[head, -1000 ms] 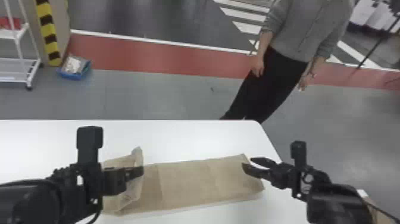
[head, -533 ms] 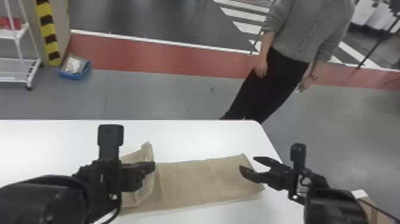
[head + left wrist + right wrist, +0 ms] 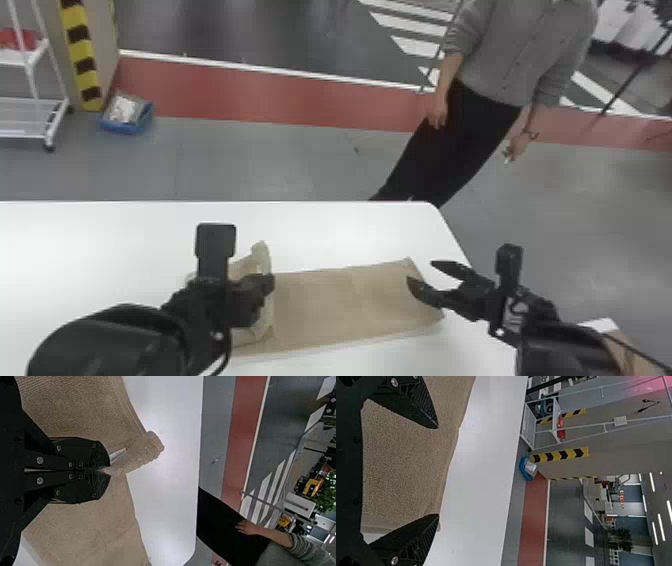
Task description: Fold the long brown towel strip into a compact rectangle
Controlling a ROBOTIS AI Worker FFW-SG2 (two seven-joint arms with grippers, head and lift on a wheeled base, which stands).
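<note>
Towel [image 3: 325,307] (just one) sits pinched in the left gripper [image 3: 269,283].

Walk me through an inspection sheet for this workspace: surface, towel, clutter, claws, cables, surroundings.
Surface: white table, flat.
Towel: brown towel lies lengthwise across the table; its left part is bunched and lifted, the right part flat.
Clutter: blue bin on the floor beyond the table, contents unclear.
Left claw: left claw shut on a raised fold of towel.
Right claw: right claw open at the towel's right end; contact can't be told.
Cables: dark cable curving beside the left arm.
Surroundings: white rack and yellow-and-black post at the far left.
</note>
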